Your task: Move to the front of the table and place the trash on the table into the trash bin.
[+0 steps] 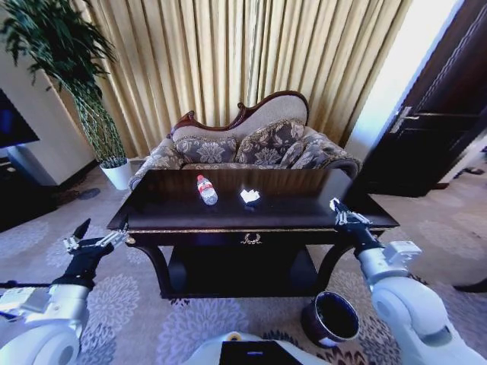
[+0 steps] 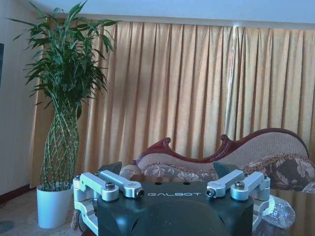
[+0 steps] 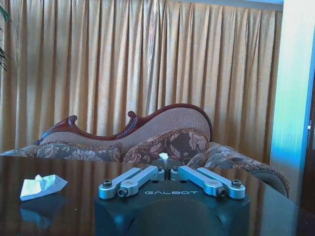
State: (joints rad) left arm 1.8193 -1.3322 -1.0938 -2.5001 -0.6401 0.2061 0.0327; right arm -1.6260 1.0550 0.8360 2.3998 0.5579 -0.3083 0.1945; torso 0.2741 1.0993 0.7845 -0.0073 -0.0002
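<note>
Bottle [image 1: 207, 190] lies lengthwise on the counter [image 1: 304, 204], nearer the left hand [image 1: 97, 242], which is spread and empty. Right hand [image 1: 340, 212] is clenched on a small piece of white paper, nearer the other paper [image 1: 249, 196].

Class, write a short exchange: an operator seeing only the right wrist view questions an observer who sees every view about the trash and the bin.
Operator: I see crumpled paper on the table. Any other trash?
Observer: A water bottle lies left of it.
Operator: Where is the trash bin?
Observer: The trash bin stands on the carpet by the table's front right leg, below the right hand.
Operator: The left hand?
Observer: The left hand is open off the table's front left corner.
</note>
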